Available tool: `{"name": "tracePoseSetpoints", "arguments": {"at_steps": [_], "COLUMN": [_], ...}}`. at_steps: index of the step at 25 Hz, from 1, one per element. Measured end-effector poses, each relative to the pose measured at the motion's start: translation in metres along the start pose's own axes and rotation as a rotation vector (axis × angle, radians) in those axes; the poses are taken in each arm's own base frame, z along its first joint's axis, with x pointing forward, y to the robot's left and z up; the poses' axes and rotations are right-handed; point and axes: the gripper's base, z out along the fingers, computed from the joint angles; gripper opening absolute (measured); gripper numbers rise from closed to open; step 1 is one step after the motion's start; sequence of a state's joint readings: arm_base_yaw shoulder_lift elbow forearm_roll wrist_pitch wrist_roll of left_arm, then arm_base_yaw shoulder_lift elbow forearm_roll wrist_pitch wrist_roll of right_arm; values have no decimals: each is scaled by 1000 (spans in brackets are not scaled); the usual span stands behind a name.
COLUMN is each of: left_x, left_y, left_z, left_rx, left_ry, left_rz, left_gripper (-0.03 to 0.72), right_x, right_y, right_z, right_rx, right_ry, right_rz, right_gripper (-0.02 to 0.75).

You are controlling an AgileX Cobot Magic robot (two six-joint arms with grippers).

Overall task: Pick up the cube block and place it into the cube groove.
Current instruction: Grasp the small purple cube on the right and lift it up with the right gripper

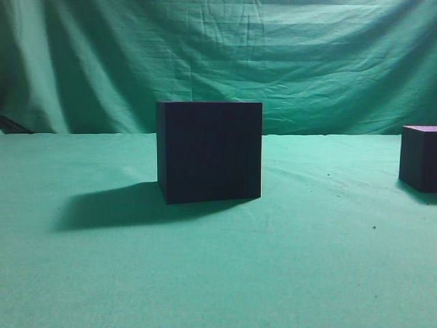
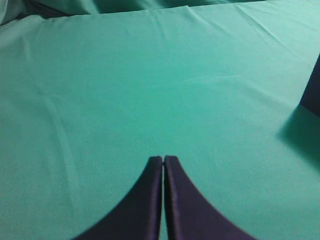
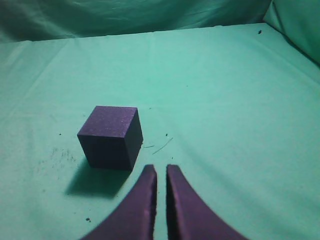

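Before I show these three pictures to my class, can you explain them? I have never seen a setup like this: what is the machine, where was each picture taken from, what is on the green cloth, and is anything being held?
The machine is a robot with two arms, each ending in a two-fingered gripper. One picture looks along the table from low down. It shows the large dark box standing in the middle of the green cloth and a smaller cube block at the right edge. The other two come from cameras on the wrists. In one, the left gripper hangs over bare cloth, fingers pressed together. In the other, the right gripper has its fingers nearly together, just short of the block, whose top looks purplish. Nothing is held.
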State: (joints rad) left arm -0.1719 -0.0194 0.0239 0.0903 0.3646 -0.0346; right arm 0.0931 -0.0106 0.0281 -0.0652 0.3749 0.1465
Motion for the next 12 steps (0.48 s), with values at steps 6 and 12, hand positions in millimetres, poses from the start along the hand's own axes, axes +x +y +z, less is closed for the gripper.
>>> {"name": "tracePoseSetpoints", "arguments": {"at_steps": [6,12], "left_x": [0,0], "left_y": [0,0], "left_z": [0,0], "left_rx": [0,0], "left_ry": [0,0], "left_rz": [0,0], "left_gripper": [0,0], "right_x": [0,0], "right_y": [0,0], "right_z": [0,0], "right_rx": [0,0], "right_ry": [0,0], "right_rz": [0,0], "right_gripper": [46,46]}}
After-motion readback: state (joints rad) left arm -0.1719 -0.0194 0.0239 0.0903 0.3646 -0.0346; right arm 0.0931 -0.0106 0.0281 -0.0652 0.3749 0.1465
